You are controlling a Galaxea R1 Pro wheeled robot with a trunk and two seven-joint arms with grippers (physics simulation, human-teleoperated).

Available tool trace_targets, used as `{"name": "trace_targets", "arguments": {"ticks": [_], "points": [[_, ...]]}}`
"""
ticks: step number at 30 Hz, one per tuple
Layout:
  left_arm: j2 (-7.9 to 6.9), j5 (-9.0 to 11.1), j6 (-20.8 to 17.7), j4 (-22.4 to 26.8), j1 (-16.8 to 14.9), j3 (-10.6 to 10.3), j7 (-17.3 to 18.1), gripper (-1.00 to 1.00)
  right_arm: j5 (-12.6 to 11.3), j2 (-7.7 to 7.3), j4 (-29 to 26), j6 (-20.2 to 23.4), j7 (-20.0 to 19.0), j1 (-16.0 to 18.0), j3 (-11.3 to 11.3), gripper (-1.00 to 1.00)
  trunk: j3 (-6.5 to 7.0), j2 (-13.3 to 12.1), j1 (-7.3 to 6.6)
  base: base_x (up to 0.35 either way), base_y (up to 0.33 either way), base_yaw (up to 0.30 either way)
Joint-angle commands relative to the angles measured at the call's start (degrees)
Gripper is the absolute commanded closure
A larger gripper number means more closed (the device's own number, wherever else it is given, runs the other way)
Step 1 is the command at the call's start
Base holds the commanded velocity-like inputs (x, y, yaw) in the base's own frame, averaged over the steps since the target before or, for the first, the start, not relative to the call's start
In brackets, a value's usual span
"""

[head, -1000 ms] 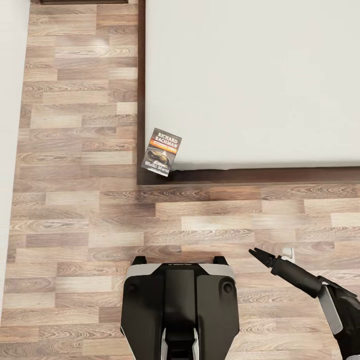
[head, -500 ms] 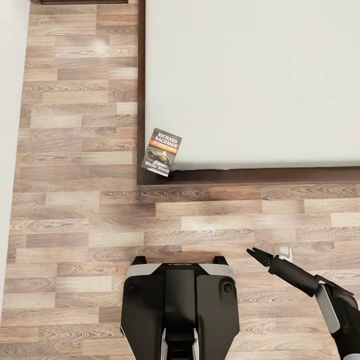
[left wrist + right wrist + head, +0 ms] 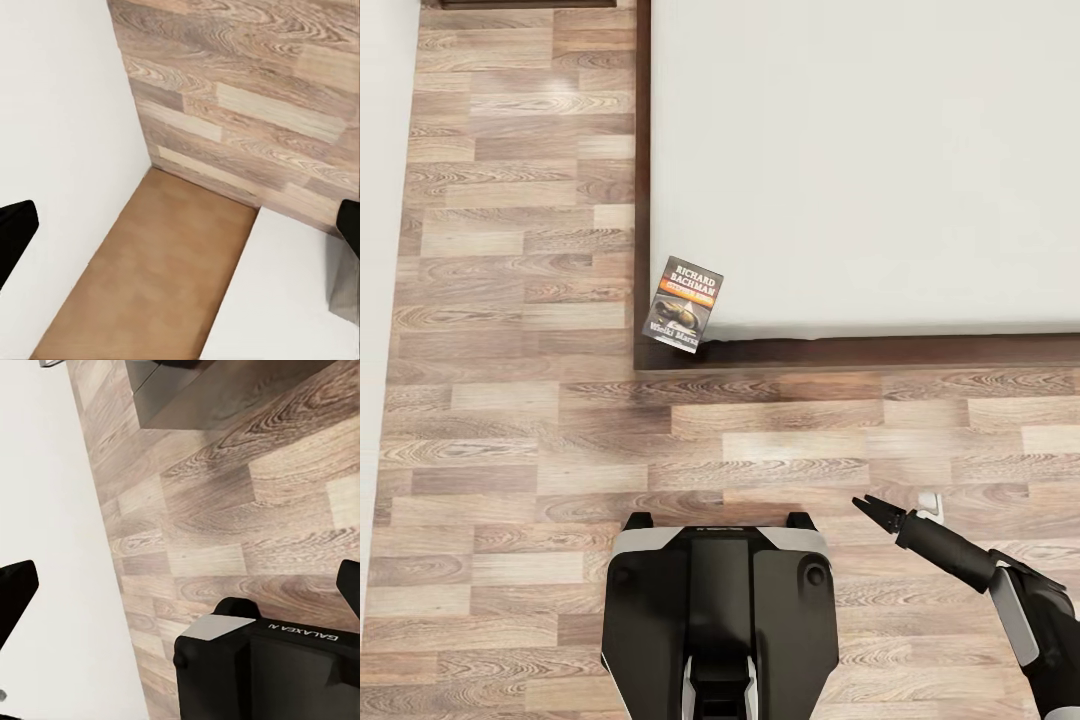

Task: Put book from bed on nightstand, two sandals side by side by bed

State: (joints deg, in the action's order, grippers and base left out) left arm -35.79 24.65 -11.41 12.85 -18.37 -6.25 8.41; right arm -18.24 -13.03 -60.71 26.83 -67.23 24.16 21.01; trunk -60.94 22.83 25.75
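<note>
My right gripper [image 3: 872, 506] hovers low over the floor [image 3: 510, 420] at lower right, fingers seemingly parted. The book [image 3: 684, 303] overhangs the bed [image 3: 860, 150] corner, centre-left. My forearm is cut off.

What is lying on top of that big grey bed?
Just the book, at the near left corner of the bed, its lower edge overhanging the dark frame. The mattress part in view looks otherwise bare; the rest lies out of frame.

Right arm extended forward and low at the robot's right side. Right gripper [image 3: 872, 506] empty, fingers spread apart. Left gripper [image 3: 180, 240] fingers likewise wide apart.
</note>
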Motion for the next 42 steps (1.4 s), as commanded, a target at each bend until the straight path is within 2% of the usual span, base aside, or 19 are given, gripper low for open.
{"name": "trace_targets", "arguments": {"ticks": [1, 2, 5, 6, 8, 10, 12, 13, 16, 17, 20, 21, 23, 26, 33, 37, 42], "points": [[-1.67, 1.8, -2.0, 1.7, -0.6, -0.5, 0.2, -1.0, -0.3, -0.02, 0.0, 0.5, -0.1, 0.0, 0.0, -1.0, -0.05, 0.1, 0.03, 0.0, 0.0, 0.0], [-1.67, 1.8, -2.0, 1.7, -0.6, -0.5, 0.2, -1.0, -0.3, -0.02, 0.0, 0.5, -0.1, 0.0, 0.0, -1.0, -0.05, 0.1, 0.03, 0.0, 0.0, 0.0], [-6.06, 4.1, -7.7, 9.2, -1.9, -0.4, 0.4, -1.0, -0.3, -0.04, 0.0, 0.5, -0.1, 0.0, 0.0, -1.0, -0.05, 0.1, 0.03, 0.0, 0.0, 0.0], [-6.06, 4.1, -7.7, 9.2, -1.9, -0.4, 0.4, -1.0, -0.3, -0.04, 0.0, 0.5, -0.1, 0.0, 0.0, -1.0, -0.05, 0.1, 0.03, 0.0, 0.0, 0.0], [-8.37, 5.0, -12.2, 16.1, -2.4, -0.1, 0.5, -1.0, -0.3, -0.02, 0.0, 0.5, -0.1, 0.0, 0.0, -1.0, -0.05, 0.1, 0.03, 0.0, 0.0, 0.0], [-10.02, 5.5, -17.1, 23.5, -2.7, 1.3, 0.5, -1.0, -0.3, 0.0, 0.0, 0.5, -0.1, 0.0, 0.0, -1.0, -0.05, 0.1, 0.03, 0.0, 0.0, 0.0], [-11.09, 5.7, -22.1, 30.5, -2.9, 3.9, 0.5, -1.0, -0.3, 0.04, 0.0, 0.5, -0.1, 0.0, 0.0, -1.0, -0.05, 0.1, 0.03, 0.0, 0.0, 0.0], [-11.09, 5.7, -22.1, 30.5, -2.9, 3.9, 0.5, -1.0, -0.3, 0.04, 0.0, 0.5, -0.1, 0.0, 0.0, -1.0, -0.05, 0.1, 0.03, 0.0, 0.0, 0.0], [-12.01, 5.8, -29.3, 40.0, -3.1, 9.3, 0.6, -1.0, -0.2, 0.16, 0.0, 0.5, -0.1, 0.0, -0.2, -1.0, -0.05, 0.1, 0.03, 0.0, 0.0, 0.0], [-12.01, 5.8, -29.3, 40.0, -3.1, 9.3, 0.6, -1.0, -0.2, 0.16, 0.0, 0.5, -0.1, 0.0, -0.2, -1.0, -0.05, 0.1, 0.03, 0.0, 0.0, 0.0], [-12.49, 5.9, -36.4, 48.8, -3.2, 13.9, 0.6, -1.0, -0.1, 0.35, 0.0, 0.5, 0.0, 0.0, -0.6, -1.0, -0.05, 0.1, 0.03, 0.0, 0.015, 0.0], [-12.49, 5.9, -36.4, 48.8, -3.2, 13.9, 0.6, -1.0, -0.1, 0.35, 0.0, 0.5, 0.0, 0.0, -0.6, -1.0, -0.05, 0.1, 0.03, 0.0, 0.028, 0.0], [-12.67, 5.9, -40.6, 54.3, -3.2, 16.0, 0.6, -1.0, -0.1, 0.46, -0.1, 0.5, 0.0, 0.1, -0.8, -1.0, -0.05, 0.1, 0.03, 0.0, 0.047, 0.0], [-12.81, 5.9, -45.2, 61.1, -3.3, 17.9, 0.5, -1.0, 0.1, 0.54, -0.1, 0.5, 0.0, 0.6, -1.0, -1.0, -0.05, 0.1, 0.03, 0.0, 0.069, 0.0], [-12.92, 5.9, -48.6, 67.1, -3.3, 19.5, 0.3, -1.0, 0.2, 0.62, -0.3, 0.5, 0.0, 1.6, -1.4, -1.0, -0.05, 0.1, 0.03, 0.0, 0.084, 0.0], [-12.93, 5.9, -48.6, 68.9, -3.3, 20.9, 0.2, -1.0, 0.3, 0.63, -0.3, 0.5, 0.0, 2.7, -2.2, -1.0, -0.05, 0.1, 0.03, 0.0, 0.111, 0.0], [-12.93, 5.9, -48.6, 69.5, -3.3, 21.7, 0.2, -1.0, 0.3, 0.63, -0.3, 0.5, 0.0, 3.2, -2.6, -1.0, -0.05, 0.1, 0.03, 0.0, 0.181, 0.0]]}}
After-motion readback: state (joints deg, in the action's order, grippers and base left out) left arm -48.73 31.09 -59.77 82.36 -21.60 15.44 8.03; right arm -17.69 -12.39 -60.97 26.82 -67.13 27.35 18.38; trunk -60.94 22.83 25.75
